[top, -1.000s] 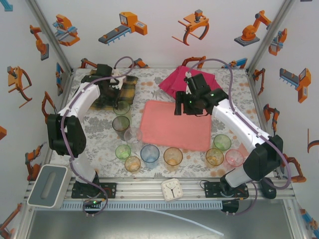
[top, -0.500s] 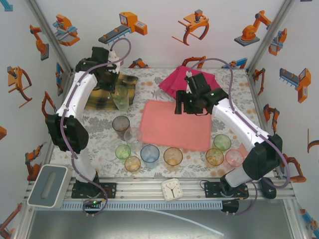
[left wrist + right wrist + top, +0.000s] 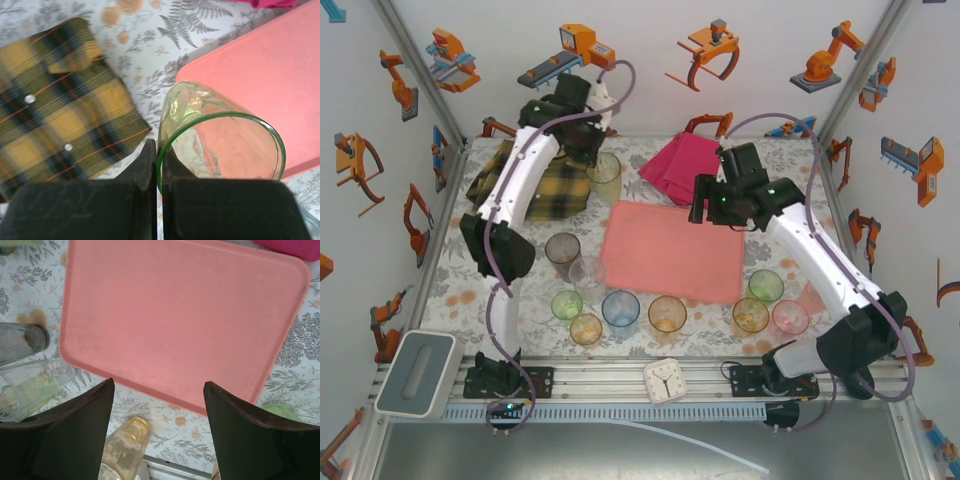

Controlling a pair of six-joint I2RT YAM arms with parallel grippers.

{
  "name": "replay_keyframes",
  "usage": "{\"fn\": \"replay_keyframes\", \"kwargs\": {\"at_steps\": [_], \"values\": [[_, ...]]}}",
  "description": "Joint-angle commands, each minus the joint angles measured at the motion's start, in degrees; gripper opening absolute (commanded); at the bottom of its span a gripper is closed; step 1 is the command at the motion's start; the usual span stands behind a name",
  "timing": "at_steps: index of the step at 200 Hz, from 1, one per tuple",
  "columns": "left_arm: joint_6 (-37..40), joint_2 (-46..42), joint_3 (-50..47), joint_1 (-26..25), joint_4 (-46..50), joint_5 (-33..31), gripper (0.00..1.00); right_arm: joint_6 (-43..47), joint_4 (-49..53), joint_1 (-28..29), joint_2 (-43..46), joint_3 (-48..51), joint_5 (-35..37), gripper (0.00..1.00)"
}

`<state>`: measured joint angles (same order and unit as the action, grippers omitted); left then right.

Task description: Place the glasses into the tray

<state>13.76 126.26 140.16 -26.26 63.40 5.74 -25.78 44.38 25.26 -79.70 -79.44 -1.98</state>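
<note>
Since a second ago the left arm has swung up and away from the grey tumbler (image 3: 562, 248) toward the far side, carrying a green tumbler (image 3: 604, 176) with it, while the right arm has drawn back a little to the right. Now the left fingers (image 3: 149, 175) are clamped on the green tumbler's rim, one inside the mouth and one outside, pinching the thin wall. It hangs above the surface (image 3: 520, 260), between the plaid cloth (image 3: 55, 100) and the far left corner of the salmon-pink tray (image 3: 670, 250), mouth up, its long axis close to vertical with a slight lean. I'd judge it light, stiff, smooth-walled and likely to slip or crack, so a rim pinch suits it but wants a gentle set-down. The right fingers (image 3: 82, 430) stand spread apart with nothing between them, over the tray's edge. Nine other tumblers (image 3: 620, 308) stand on the surface around the tray's left and near sides.
</note>
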Motion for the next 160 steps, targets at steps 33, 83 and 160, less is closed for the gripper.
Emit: {"fn": "replay_keyframes", "kwargs": {"at_steps": [33, 83, 160], "values": [[0.7, 5.1, 1.6, -1.6, 0.8, 2.4, 0.0, -1.4, 1.6, -1.3, 4.0, 2.9, 0.7, 0.66], [0.6, 6.0, -1.7, -2.0, -2.8, 2.1, 0.0, -1.3, 0.5, -1.4, 3.5, 3.7, 0.3, 0.66], [1.2, 9.1, -1.0, -3.0, -4.6, 1.5, 0.0, -1.4, -0.2, -1.5, 3.2, 4.6, -0.1, 0.66]]}}
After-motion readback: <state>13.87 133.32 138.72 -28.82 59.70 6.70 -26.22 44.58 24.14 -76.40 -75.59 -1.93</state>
